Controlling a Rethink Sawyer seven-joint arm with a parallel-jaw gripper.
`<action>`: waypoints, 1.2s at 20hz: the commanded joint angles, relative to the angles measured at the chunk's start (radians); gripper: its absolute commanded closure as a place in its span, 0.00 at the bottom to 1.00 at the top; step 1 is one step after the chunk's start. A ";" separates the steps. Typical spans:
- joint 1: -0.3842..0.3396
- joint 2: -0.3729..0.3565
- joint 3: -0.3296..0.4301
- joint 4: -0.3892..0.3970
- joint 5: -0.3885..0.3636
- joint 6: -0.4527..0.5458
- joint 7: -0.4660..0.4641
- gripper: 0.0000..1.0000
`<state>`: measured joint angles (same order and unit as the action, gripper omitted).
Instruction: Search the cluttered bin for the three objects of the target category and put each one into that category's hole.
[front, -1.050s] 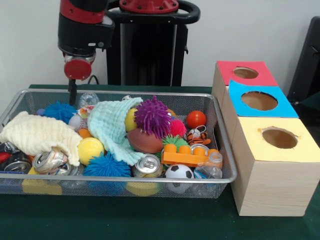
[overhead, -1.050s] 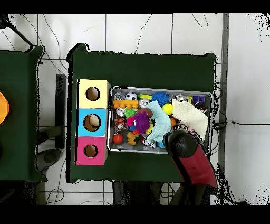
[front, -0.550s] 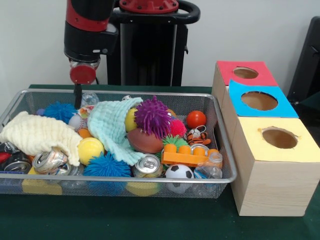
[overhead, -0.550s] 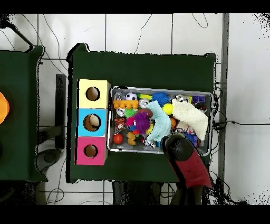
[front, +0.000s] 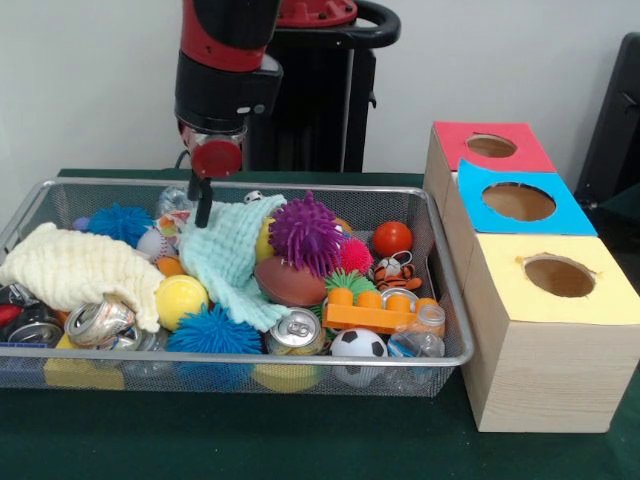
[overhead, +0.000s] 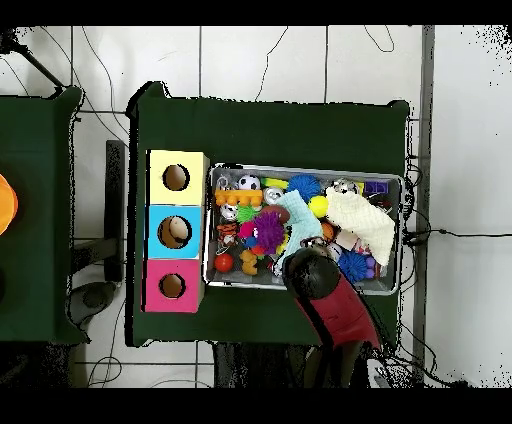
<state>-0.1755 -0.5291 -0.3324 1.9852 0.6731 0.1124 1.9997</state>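
Hanging upright over bin's far side, claw above mint cloth; spread unclear.

A green table stands on a pale tiled floor, with thin cables trailing beside it. In the overhead view, a second green table sits to its left, bearing an orange thing.

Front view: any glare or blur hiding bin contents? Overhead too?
Front view: even lighting, bright glints on the crushed can and the upright can, no motion blur on the gripper. Overhead view: the arm covers the near edge of the bin, so items under it are hidden; the small toys are hard to tell apart.
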 joint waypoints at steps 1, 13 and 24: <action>-0.061 0.051 0.167 0.009 0.027 -0.081 0.256 0.00; -0.037 0.031 0.118 0.006 0.035 -0.048 0.248 0.00; 0.063 -0.020 -0.034 -0.024 0.042 0.112 0.254 0.00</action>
<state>-0.1280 -0.5246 -0.3535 1.9856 0.6731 0.0987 1.9997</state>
